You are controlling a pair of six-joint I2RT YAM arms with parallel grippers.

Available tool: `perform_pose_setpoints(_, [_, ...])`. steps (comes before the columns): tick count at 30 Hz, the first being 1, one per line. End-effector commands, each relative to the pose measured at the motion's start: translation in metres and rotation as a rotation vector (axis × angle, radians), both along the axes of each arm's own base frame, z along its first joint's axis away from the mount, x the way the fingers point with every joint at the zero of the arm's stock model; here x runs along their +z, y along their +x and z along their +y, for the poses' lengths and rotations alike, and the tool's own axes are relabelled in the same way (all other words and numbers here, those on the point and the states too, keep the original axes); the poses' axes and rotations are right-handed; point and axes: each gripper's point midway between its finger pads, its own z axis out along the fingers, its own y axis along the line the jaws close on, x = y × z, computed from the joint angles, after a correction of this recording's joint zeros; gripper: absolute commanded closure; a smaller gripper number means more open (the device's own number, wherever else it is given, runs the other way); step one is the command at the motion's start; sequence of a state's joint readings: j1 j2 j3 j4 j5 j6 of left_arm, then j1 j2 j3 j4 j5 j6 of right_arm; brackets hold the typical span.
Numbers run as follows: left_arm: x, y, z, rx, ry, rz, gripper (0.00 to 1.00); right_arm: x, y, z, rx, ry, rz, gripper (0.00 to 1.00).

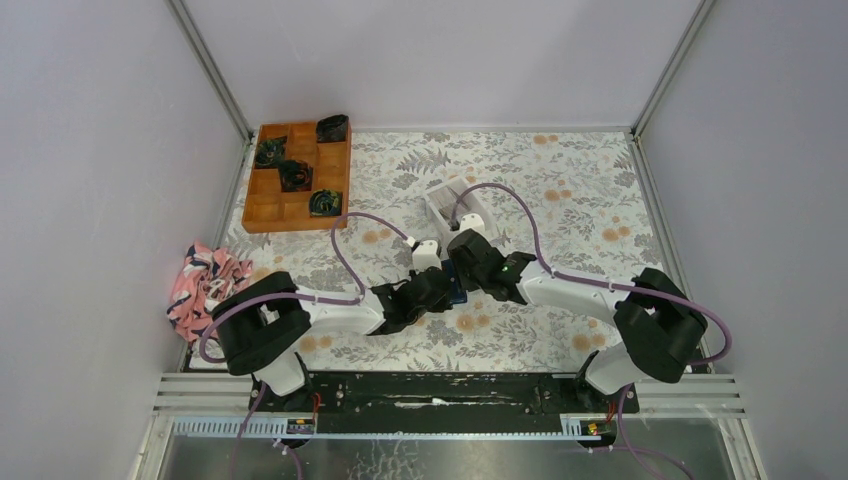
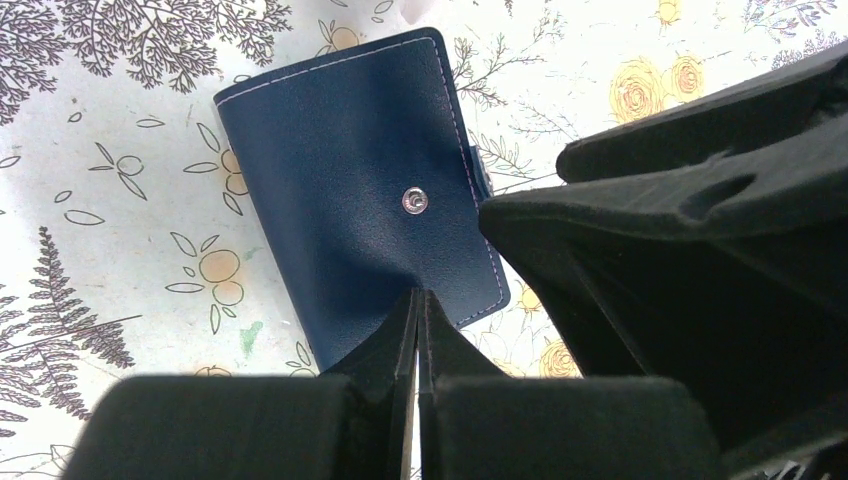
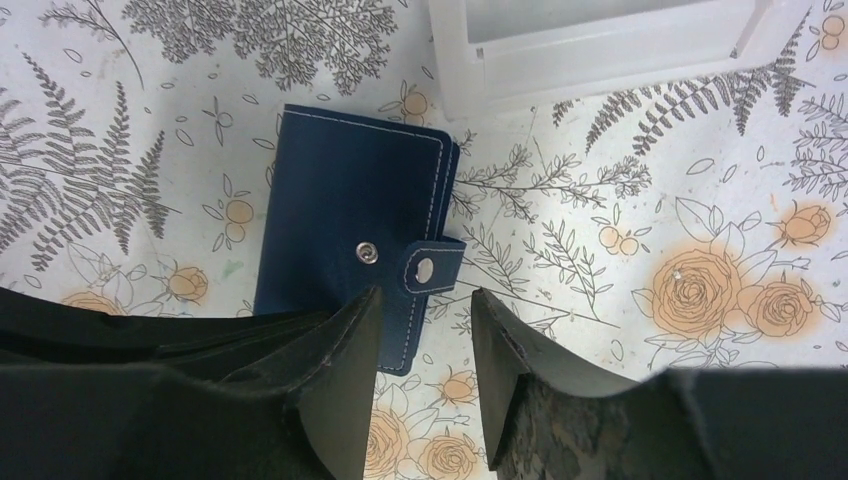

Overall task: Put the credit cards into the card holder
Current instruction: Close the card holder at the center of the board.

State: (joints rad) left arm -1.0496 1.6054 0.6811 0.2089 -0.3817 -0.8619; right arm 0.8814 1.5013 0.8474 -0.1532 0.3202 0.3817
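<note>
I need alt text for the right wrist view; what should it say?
A closed navy card holder lies on a floral tablecloth, its snap tab unfastened. The right gripper is over it, jaws open beside the tab; a white box is at the top.

A table [image 1: 580, 200] covered in a pale cloth printed with grey ferns and orange roses. An orange wooden tray [image 1: 262, 210] sits at its far left corner. A white plastic box [image 1: 436, 210] stands mid-table. A dark blue card holder [image 3: 340, 230] lies flat, folded, near it. A pink patterned cloth [image 1: 205, 280] is bunched at the left edge.
</note>
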Motion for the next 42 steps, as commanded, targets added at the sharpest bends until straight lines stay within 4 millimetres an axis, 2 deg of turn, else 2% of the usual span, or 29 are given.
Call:
perform_pose_setpoints(1, [-0.01,-0.002,0.008,0.018,0.037,-0.002,1.0,0.015,0.009,0.011,0.014,0.014,-0.028,0.55])
perform_pose_setpoints(10, [-0.011,-0.002,0.009,0.019,0.035,-0.001,1.0,0.009,0.012,0.016,0.016,0.001,-0.014,0.57])
perform_pose_setpoints(22, [-0.013,-0.003,0.009,0.018,0.036,0.003,1.0,0.008,0.015,0.02,0.023,-0.003,-0.013,0.65])
perform_pose_setpoints(36, [-0.015,-0.005,0.008,0.013,0.029,0.009,1.0,0.001,0.017,0.02,0.019,-0.027,0.001,0.7])
perform_pose_setpoints(42, [-0.016,-0.005,0.009,0.014,0.029,0.009,1.0,0.001,0.017,0.02,0.02,-0.025,-0.001,0.76])
